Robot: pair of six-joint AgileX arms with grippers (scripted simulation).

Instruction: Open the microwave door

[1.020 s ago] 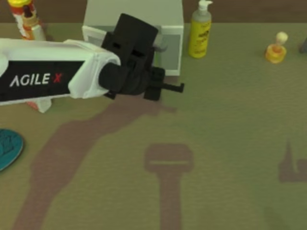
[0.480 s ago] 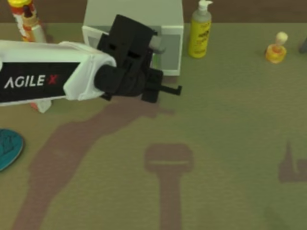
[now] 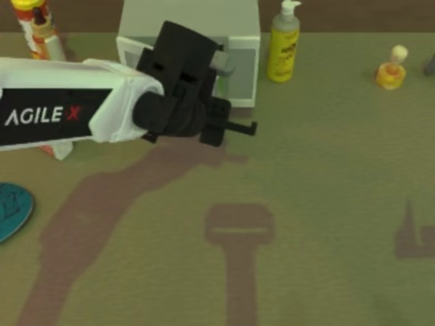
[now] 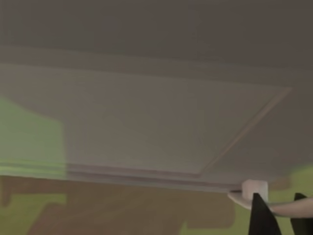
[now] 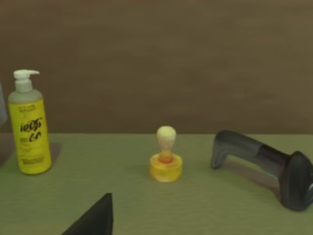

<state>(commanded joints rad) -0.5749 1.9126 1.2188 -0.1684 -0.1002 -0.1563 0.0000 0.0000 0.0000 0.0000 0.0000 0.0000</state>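
Meanwhile, almost no motion is seen since a second ago: the left end effector point(image 4: 279, 211) stays clenched on the microwave door point(image 4: 146, 122) handle, door barely ajar.

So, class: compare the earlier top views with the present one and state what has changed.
The left gripper and its arm drew slightly toward the table's left, at the boxy white-grey microwave's door. The microwave, yellow pump bottle and yellow stamp stayed put.
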